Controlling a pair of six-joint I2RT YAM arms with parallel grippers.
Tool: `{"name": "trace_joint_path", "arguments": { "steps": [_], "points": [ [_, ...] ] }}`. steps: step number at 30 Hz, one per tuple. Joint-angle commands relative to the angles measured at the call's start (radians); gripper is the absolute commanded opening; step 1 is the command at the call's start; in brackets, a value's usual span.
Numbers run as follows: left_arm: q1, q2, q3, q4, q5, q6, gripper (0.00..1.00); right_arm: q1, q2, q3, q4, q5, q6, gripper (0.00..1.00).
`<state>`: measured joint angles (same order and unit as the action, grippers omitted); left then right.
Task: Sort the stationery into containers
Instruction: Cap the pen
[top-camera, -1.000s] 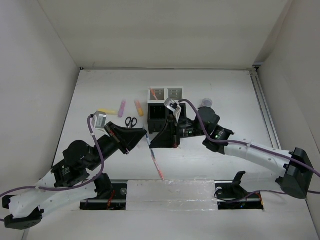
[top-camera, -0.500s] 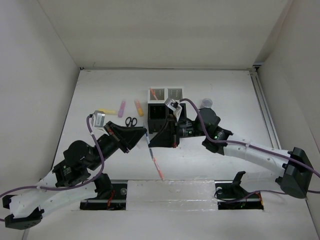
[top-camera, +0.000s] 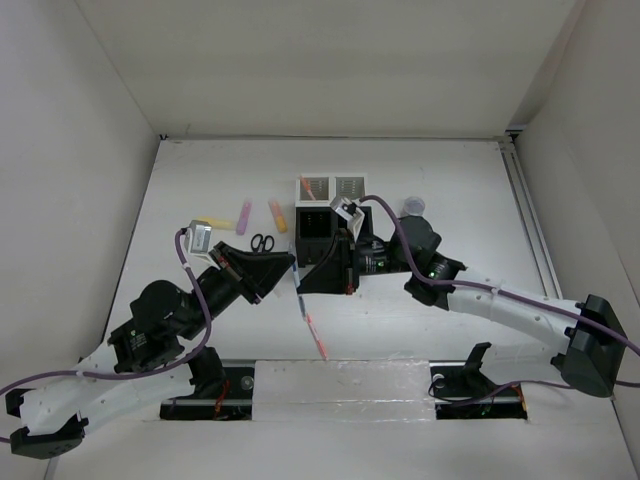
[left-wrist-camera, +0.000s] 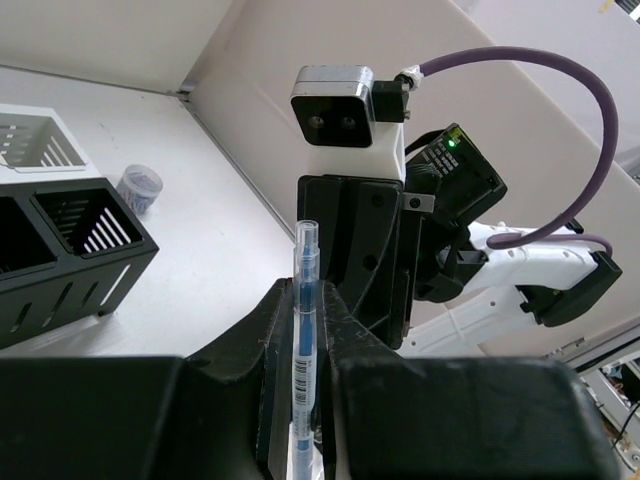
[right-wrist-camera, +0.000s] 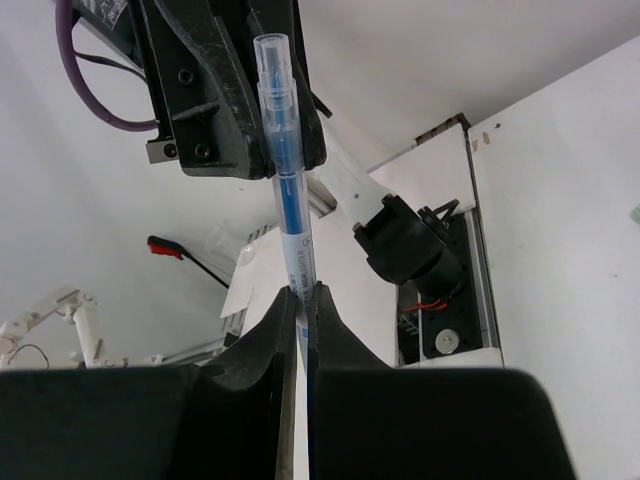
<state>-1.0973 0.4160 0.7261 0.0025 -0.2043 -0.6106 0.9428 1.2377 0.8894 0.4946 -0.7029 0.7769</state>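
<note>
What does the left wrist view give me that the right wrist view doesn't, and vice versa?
Left wrist only: the black compartments, a white compartment and the small round grey item. Right wrist only: the left arm, its white link and black joint. Both: a blue pen pinched in that camera's own claw, left claw and right claw alike, the other arm close behind.

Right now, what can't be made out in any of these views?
1. Contents of the black containers: top view, dark and partly covered by the right arm.
2. Pen's held end: both wrist views, hidden inside the gripper.
</note>
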Motion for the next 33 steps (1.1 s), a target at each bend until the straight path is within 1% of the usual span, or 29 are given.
{"name": "trace_joint_path", "arguments": {
  "steps": [1,10,11,12,14,15,18,23,29,33],
  "points": [
    [-0.016,0.023,-0.04,-0.081,0.128,-0.025,0.0,-0.047,-0.003,0.079,0.156,0.16,0.025,0.0],
    [-0.016,0.023,-0.05,-0.09,0.108,-0.025,0.0,-0.065,0.009,0.097,0.156,0.14,0.045,0.0],
    [-0.016,0.023,-0.041,-0.099,0.108,-0.025,0.0,-0.065,0.019,0.097,0.156,0.14,0.036,0.0],
    [-0.016,0.023,-0.04,-0.099,0.097,-0.025,0.0,-0.037,0.019,0.097,0.147,0.131,0.016,0.0],
    [-0.016,0.023,-0.016,-0.122,0.069,-0.035,0.0,-0.012,0.04,0.106,0.119,0.12,-0.054,0.0],
    [-0.016,0.011,0.004,-0.122,0.06,-0.035,0.0,0.0,0.04,0.106,0.119,0.082,-0.073,0.0],
    [-0.016,0.01,0.05,-0.122,0.06,-0.022,0.0,0.03,0.065,0.106,0.119,0.056,-0.107,0.0],
    [-0.016,0.03,0.064,-0.145,0.069,0.002,0.0,0.03,0.074,0.095,0.119,0.079,-0.126,0.0],
    [-0.016,0.011,-0.007,-0.133,0.089,-0.02,0.0,0.017,0.054,0.086,0.119,0.114,-0.108,0.0],
    [-0.016,0.001,-0.007,-0.144,0.098,-0.031,0.0,0.008,0.045,0.086,0.119,0.137,-0.088,0.0]
  ]
}}
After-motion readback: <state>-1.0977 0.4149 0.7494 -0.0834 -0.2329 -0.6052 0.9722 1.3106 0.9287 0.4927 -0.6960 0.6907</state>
